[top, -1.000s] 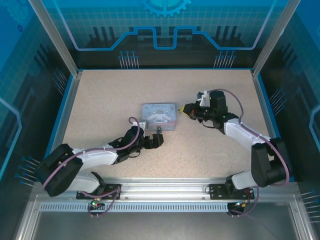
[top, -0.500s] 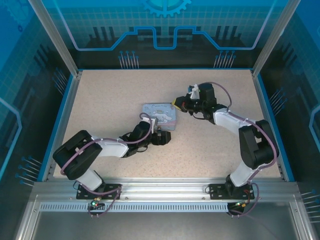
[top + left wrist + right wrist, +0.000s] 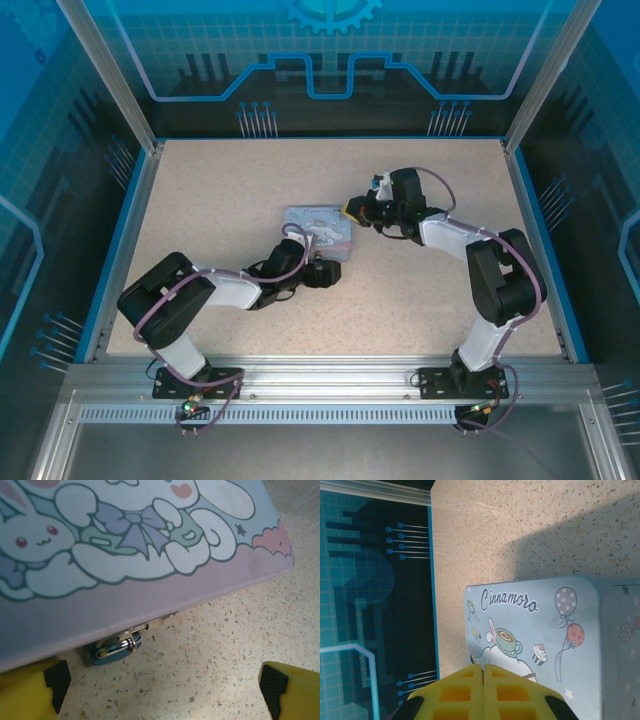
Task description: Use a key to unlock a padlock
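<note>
Down at the front, the left end effector (image 3: 322, 272) sits low over the speckled desk (image 3: 200, 200), just beside the near edge of the tin (image 3: 318, 230). Its two yellow fingers (image 3: 30, 692) are spread wide apart and hold nothing. A little way ahead of them, the tiny padlock (image 3: 115, 647) hangs at the tin's near edge, touching it, close to the desk. It has a dark blue body and a shiny metal loop. The tin lies flat, with a white bunny and a bow drawn on its lid. Farther back, the right end effector (image 3: 352, 209) is at the tin's far right corner. Its yellow fingers (image 3: 455, 695) are pressed tight together. I cannot tell if anything small is pinched between them.
</note>
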`<state>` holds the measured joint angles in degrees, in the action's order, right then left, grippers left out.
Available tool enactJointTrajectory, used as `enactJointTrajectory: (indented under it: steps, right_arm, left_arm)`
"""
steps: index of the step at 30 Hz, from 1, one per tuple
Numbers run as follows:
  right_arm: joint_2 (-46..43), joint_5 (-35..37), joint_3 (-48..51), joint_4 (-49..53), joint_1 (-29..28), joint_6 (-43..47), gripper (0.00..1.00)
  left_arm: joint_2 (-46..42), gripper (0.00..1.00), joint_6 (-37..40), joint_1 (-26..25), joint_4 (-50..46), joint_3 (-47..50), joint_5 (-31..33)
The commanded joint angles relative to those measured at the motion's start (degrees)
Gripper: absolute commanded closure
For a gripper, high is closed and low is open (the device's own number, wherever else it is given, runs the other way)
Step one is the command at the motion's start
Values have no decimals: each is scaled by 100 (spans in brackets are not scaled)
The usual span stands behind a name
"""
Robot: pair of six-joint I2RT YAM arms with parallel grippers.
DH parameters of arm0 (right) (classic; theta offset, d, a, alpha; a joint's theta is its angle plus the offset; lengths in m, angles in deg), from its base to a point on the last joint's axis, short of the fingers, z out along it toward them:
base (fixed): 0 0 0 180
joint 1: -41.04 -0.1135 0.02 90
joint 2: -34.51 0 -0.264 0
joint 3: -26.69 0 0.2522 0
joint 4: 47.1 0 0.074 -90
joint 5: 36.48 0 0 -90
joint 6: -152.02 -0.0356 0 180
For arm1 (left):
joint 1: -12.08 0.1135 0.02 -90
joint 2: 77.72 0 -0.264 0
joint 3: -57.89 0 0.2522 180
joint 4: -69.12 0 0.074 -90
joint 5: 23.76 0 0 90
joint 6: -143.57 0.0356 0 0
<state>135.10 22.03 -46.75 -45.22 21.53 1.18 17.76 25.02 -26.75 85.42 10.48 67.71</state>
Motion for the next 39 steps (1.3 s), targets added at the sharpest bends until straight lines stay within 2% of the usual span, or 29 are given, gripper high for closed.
enactJointTrajectory:
  steps: [1,15,22,34,39]
  right_arm:
    - [68,45,-185,-7,-80,71,100]
    - [26,151,6,23,-102,168,100]
    - [-11,151,35,54,-95,221,100]
    - [-24,116,97,6,-49,220,100]
    - [-1,92,123,-15,-53,220,100]
  left_arm:
    - [162,1,341,53,223,-157,64]
    - [656,2,268,-43,636,-514,-240]
    - [544,1,-154,-29,1107,-313,-390]
    - [1078,1,-1001,174,2295,-7,-672]
    - [1134,1,-991,176,2267,16,-688]
